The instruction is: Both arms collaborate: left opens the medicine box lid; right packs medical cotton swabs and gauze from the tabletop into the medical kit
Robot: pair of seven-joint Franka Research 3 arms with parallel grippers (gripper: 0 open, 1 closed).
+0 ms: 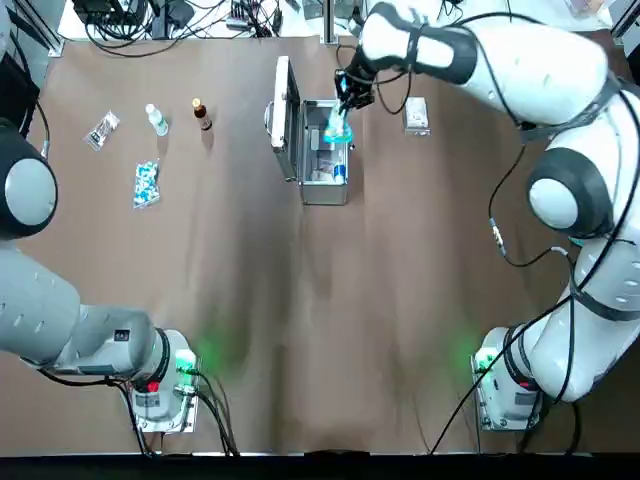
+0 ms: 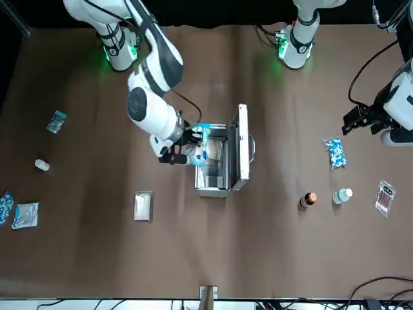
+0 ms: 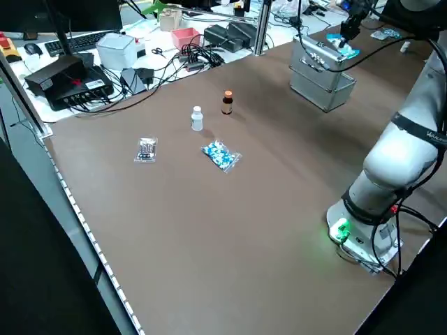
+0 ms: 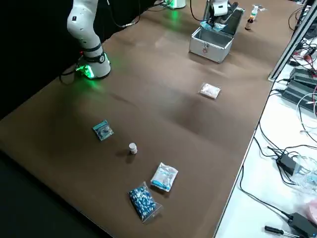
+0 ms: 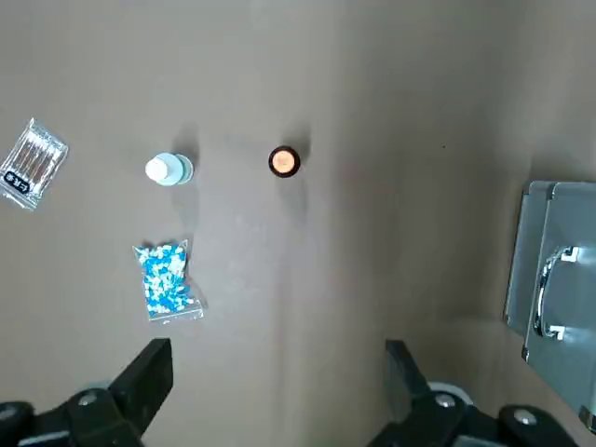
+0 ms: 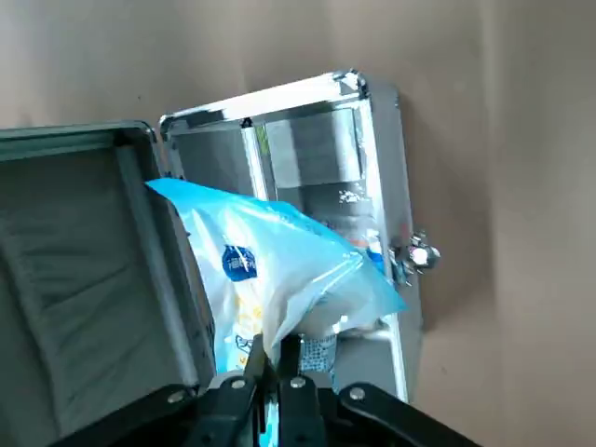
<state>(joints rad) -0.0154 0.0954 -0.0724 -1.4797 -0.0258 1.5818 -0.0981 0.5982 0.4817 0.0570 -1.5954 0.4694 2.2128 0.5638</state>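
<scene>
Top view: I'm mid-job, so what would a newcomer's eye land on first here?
The right hand holds a blue and clear packet over the open metal case at the far middle of the table, its lid standing upright. The left hand hangs open, well away from the case, over two small bottles and a bag of blue pieces.

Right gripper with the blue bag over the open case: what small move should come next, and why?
Probably lower a little and then let go. The right gripper is shut on the blue bag, which hangs over the open metal case with its lid standing upright. The left gripper is parked open, away from the case.
</scene>
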